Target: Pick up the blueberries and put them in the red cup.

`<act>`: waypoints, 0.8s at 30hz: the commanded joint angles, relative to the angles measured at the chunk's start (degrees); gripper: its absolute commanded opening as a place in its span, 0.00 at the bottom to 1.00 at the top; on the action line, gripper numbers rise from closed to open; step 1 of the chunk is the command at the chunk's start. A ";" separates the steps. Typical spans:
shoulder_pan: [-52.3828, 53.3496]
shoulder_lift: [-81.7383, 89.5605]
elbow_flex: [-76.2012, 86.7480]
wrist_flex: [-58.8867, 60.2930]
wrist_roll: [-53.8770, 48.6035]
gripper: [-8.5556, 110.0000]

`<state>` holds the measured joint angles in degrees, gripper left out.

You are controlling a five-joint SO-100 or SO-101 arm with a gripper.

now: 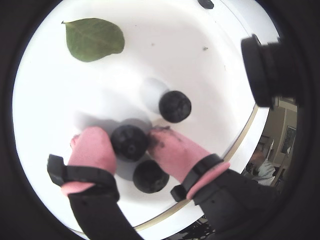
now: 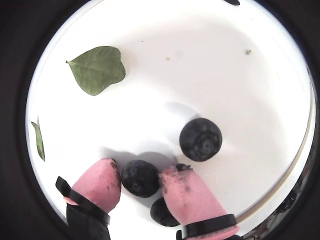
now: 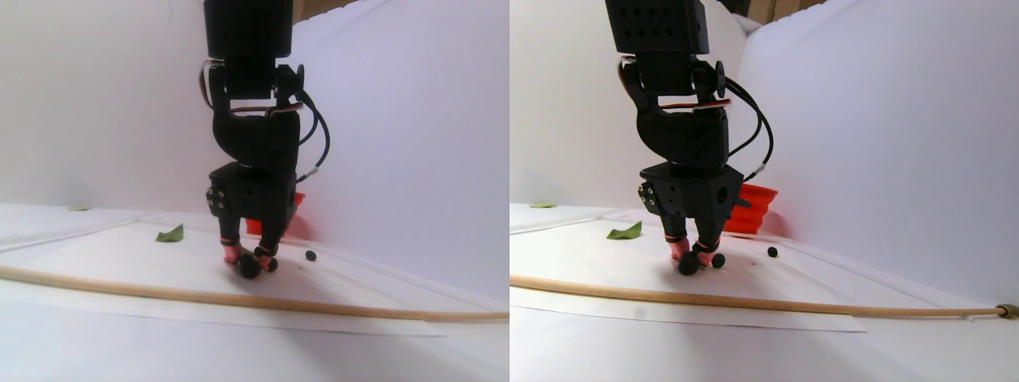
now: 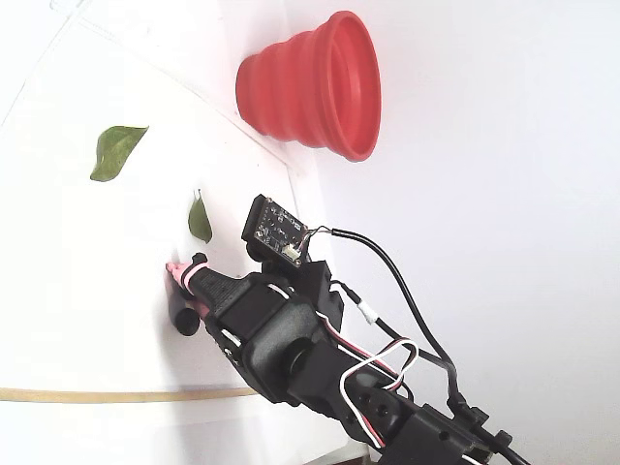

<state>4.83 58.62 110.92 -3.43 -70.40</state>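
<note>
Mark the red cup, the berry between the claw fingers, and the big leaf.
red cup [image 4: 291, 92]: fixed view, ribbed side wall.
blueberry between the fingers [image 2: 140, 178]: a wrist view, top.
big green leaf [image 1: 95, 39]: a wrist view, blade centre.

Navy-black blueberries [image 2: 140, 178], red cup [image 4: 315, 85] (ribbed), green leaf [image 1: 94, 39]

makeshift white-paper test booth [image 3: 414, 119], wooden dowel [image 3: 239, 298] at 6 o'clock; home room with framed pictures [image 1: 289, 140] beyond.
</note>
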 commanded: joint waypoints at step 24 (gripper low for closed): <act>1.58 10.02 0.62 -1.93 -7.21 0.18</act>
<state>4.83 59.41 111.88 -4.39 -76.82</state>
